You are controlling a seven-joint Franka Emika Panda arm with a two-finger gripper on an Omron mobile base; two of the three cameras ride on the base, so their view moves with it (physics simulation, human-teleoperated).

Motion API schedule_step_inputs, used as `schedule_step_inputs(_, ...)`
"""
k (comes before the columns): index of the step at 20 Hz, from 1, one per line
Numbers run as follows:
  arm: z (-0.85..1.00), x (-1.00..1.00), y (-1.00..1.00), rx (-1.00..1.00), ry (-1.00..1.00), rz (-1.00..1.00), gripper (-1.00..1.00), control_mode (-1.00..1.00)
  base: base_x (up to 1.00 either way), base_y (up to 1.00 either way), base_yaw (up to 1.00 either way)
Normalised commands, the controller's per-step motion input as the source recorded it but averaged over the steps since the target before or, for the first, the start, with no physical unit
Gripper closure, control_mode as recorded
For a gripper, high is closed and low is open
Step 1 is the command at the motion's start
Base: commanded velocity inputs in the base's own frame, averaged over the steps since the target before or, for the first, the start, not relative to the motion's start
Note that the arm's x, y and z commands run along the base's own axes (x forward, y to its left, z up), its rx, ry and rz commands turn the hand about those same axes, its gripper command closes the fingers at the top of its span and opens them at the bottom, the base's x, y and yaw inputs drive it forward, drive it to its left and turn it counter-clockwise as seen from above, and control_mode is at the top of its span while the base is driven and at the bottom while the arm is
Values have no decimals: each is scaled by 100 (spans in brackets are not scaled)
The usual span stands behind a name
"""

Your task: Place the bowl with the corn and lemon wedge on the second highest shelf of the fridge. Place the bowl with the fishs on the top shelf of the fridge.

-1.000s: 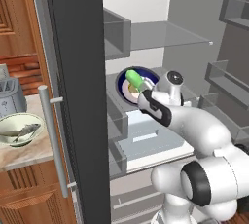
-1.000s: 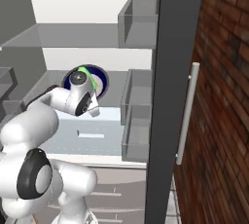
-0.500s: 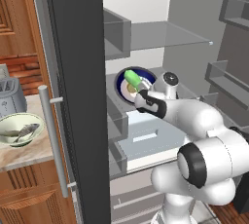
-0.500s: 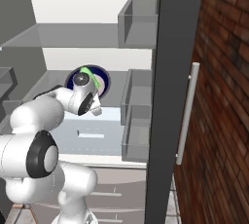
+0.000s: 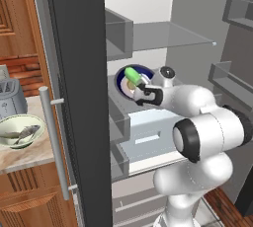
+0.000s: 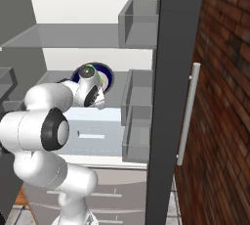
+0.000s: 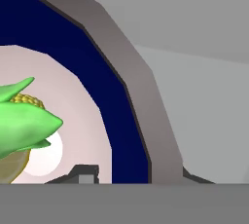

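Observation:
The dark-blue bowl (image 5: 120, 76) with a pale inside hangs tilted inside the fridge (image 5: 79, 97), just above the second shelf (image 6: 53, 79) and below the top shelf (image 5: 163, 36). The green corn (image 5: 132, 76) lies in it. My gripper (image 5: 141, 95) is shut on the bowl's near rim. In the hand view one finger sits inside the bowl (image 7: 97, 86) and one outside, with the corn (image 7: 24, 125) over a yellowish piece (image 7: 10, 163) that may be the lemon wedge. The pale green bowl with fish (image 5: 17, 132) stands on the counter to the left.
The dark fridge door (image 5: 74, 122) with its silver handle (image 5: 53, 142) stands open between the counter and the fridge interior. Door bins (image 6: 139, 23) flank the shelves. A white drawer (image 5: 148, 132) sits below the bowl. A grey toaster (image 5: 10, 97) stands behind the fish bowl.
My gripper has carried the blue bowl a little deeper into the fridge, and the arm's elbow has swung forward and up. The fish bowl has not moved.

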Motion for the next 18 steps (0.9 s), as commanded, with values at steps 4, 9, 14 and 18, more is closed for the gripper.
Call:
schedule_step_inputs(4, 0, 32, 6, 0, 2, -2, 100, -100, 0, 0, 0)
schedule_step_inputs(9, 1, 12, 6, 0, 0, -1, -100, -100, 0, 0, 0)
schedule_step_inputs(14, 45, -42, 0, 0, -1, 0, -100, -100, 0, 0, 0)
schedule_step_inputs(18, 73, -79, 0, 0, -3, -5, -100, -100, 0, 0, 0)
